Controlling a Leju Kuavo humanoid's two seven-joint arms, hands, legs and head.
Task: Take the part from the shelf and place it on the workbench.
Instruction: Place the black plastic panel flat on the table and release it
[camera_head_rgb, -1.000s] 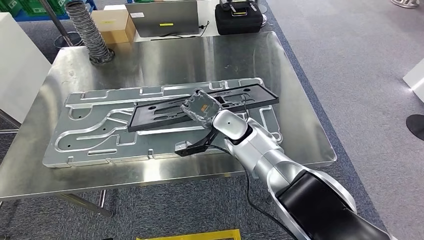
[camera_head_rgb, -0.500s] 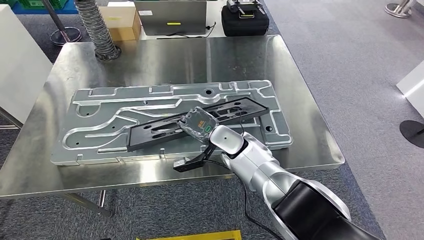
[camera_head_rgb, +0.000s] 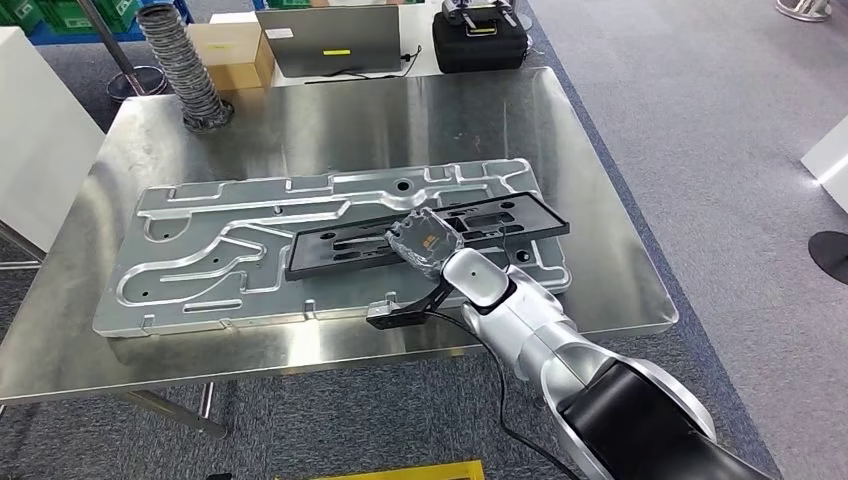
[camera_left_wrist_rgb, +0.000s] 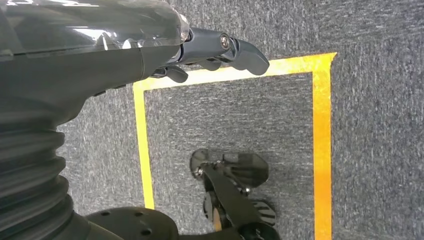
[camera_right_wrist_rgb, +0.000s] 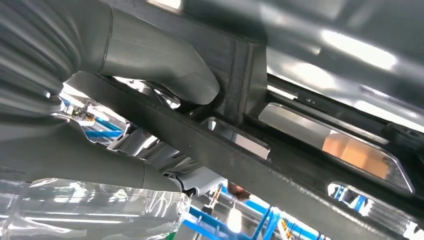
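Observation:
A long black slotted part (camera_head_rgb: 345, 248) lies across a large silver machined plate (camera_head_rgb: 200, 270) on the steel workbench (camera_head_rgb: 600, 200). My right hand (camera_head_rgb: 425, 240), wrapped in clear film, grips the part near its right half. In the right wrist view the grey thumb (camera_right_wrist_rgb: 160, 65) presses on a rail of the black part (camera_right_wrist_rgb: 240, 165), with a finger beneath it. Whether the part rests on the plate or hovers just above it I cannot tell. My left hand (camera_left_wrist_rgb: 150, 55) hangs over grey carpet, fingers (camera_left_wrist_rgb: 235, 50) stretched out and holding nothing.
At the workbench's far edge stand a ribbed grey hose (camera_head_rgb: 185, 70), a cardboard box (camera_head_rgb: 235, 50), a laptop (camera_head_rgb: 330, 40) and a black case (camera_head_rgb: 478, 38). A white cabinet (camera_head_rgb: 35, 130) borders the left side. Yellow floor tape (camera_left_wrist_rgb: 322, 150) marks the carpet below.
The head camera has shifted slightly. My right hand and the black part have moved a little to the right over the silver plate.

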